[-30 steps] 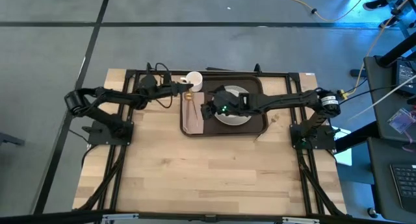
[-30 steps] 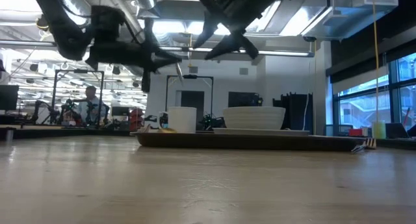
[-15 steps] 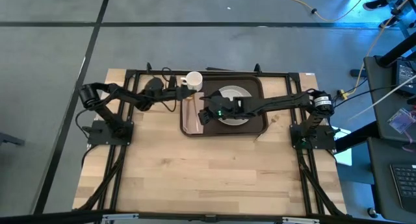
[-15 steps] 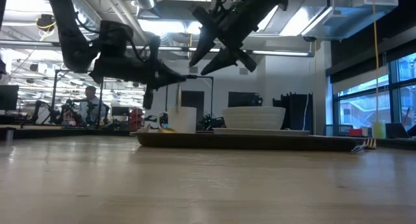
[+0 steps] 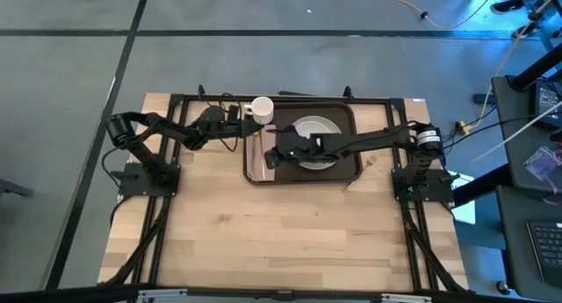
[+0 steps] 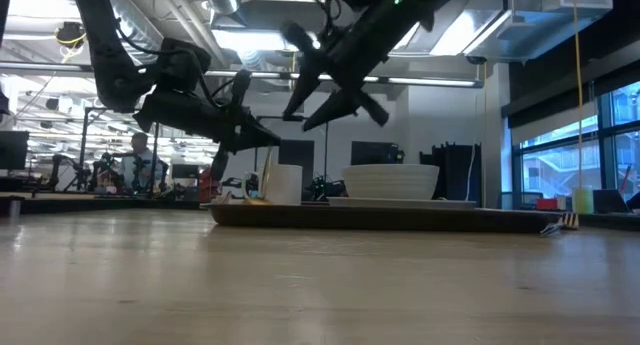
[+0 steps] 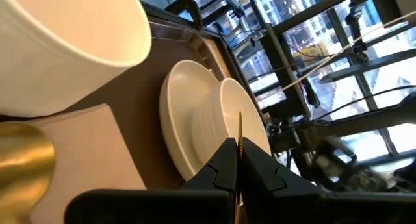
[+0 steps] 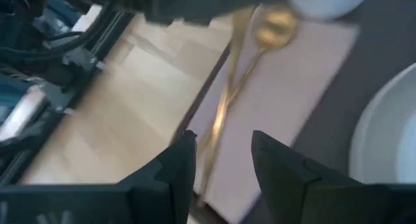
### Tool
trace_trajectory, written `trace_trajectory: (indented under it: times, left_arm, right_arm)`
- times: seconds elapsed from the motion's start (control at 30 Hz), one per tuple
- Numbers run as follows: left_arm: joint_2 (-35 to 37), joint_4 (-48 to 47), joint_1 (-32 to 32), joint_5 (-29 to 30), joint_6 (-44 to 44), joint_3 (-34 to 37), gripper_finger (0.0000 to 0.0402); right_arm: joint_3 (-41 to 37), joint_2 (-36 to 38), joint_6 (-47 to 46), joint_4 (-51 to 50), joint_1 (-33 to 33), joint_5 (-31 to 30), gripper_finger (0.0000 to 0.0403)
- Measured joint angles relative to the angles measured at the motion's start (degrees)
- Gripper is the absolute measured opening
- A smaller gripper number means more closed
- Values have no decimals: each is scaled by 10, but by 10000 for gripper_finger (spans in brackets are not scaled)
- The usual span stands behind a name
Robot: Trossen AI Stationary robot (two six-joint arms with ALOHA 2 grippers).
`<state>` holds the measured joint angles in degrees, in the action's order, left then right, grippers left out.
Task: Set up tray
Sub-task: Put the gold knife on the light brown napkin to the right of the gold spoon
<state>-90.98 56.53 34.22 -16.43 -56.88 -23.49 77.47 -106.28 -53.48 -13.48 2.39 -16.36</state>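
Observation:
The dark brown tray (image 5: 351, 169) lies at the table's far middle. It carries a white plate with a bowl (image 5: 327, 127), a white cup (image 5: 262, 108) and a tan-pink napkin (image 5: 256, 169). A gold spoon (image 8: 276, 19) lies on the napkin (image 8: 296, 87). My left gripper (image 5: 241, 129) is at the tray's left rim near the cup, shut on a thin gold utensil (image 6: 268, 171). My right gripper (image 5: 270, 158) hovers open above the napkin, touching nothing. My left gripper pinches the thin gold utensil (image 7: 239, 136) between its two fingertips (image 7: 260, 175), coming from the table's left and slanting down. The utensil hangs below the fingers (image 6: 262, 145) toward the napkin. Whether its lower end touches the napkin I cannot tell.
The cup (image 7: 58, 42) stands close beside the left gripper, and the plate and bowl (image 7: 214, 120) lie just beyond it. The right arm reaches across the plate. Bare wooden table (image 5: 281, 241) spreads toward the near edge. A person sits far off in the room (image 6: 140, 150).
My left gripper tipped downward and sank, so the gold utensil now hangs lower over the tray's left end. My right gripper sank a little, over the napkin, and stayed open.

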Motion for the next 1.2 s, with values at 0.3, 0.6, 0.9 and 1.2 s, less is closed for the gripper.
trace_trajectory:
  times: [0.3,0.6,0.9,1.2]
  left_arm:
    - [0,2,0,-1,-5,0,2]
    - [0,2,0,-1,-19,0,2]
    - [0,2,0,-1,-19,0,2]
    - [0,2,0,-1,-19,0,2]
  right_arm:
    - [0,-49,-63,26,3,26,153]
    - [0,-59,-32,42,4,30,156]
    - [3,-59,-65,111,9,80,156]
    - [125,-64,-133,-157,13,-31,156]
